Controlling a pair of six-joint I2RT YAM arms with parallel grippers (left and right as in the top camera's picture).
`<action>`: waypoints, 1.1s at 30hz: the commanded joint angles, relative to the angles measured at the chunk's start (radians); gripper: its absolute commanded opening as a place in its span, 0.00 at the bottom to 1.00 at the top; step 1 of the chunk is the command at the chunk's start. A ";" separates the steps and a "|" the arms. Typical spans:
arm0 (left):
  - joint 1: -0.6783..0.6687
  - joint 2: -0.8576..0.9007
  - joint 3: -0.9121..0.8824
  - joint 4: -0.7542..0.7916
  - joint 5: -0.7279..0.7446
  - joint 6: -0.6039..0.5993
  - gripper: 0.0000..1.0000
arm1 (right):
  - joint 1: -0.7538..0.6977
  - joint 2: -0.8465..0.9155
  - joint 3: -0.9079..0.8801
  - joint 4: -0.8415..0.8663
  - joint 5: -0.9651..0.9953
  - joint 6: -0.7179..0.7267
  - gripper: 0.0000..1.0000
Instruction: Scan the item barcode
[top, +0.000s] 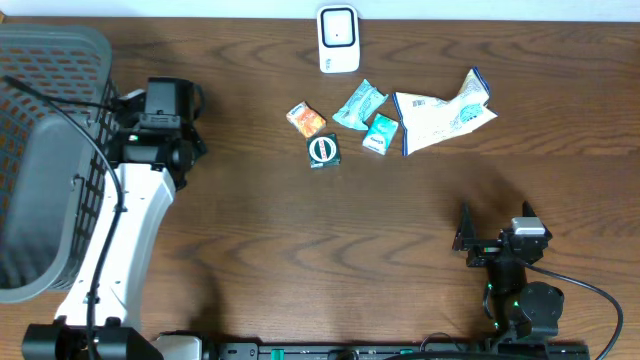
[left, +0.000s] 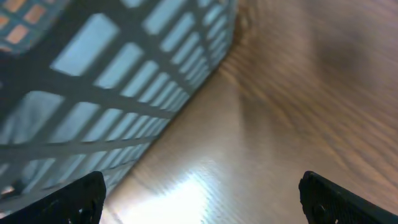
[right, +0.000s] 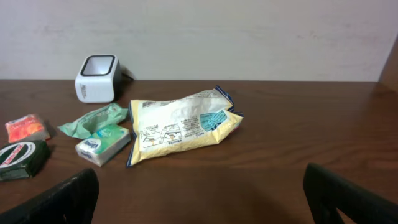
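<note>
Jaws of left gripper (left: 200, 198) and right gripper (right: 202, 198) gape wide, empty; 5 packets (top: 440, 118) sit near scanner (top: 338, 38)

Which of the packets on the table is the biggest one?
The white and yellow bag, at the right end of the group; the rest are much smaller.

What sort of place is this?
Probably a mock shop checkout on a wooden table: a white barcode scanner at the far edge, small packaged goods near it, and a grey mesh basket on the left.
</note>
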 joint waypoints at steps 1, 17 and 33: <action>0.021 0.007 -0.004 -0.005 -0.034 0.013 0.98 | -0.005 -0.003 -0.001 -0.004 -0.003 0.003 0.99; 0.021 0.007 -0.004 -0.005 -0.034 0.013 0.98 | -0.005 -0.003 -0.001 -0.004 -0.003 0.003 0.99; 0.021 0.007 -0.004 -0.005 -0.034 0.013 0.98 | -0.002 -0.003 -0.001 0.070 -0.184 0.167 0.99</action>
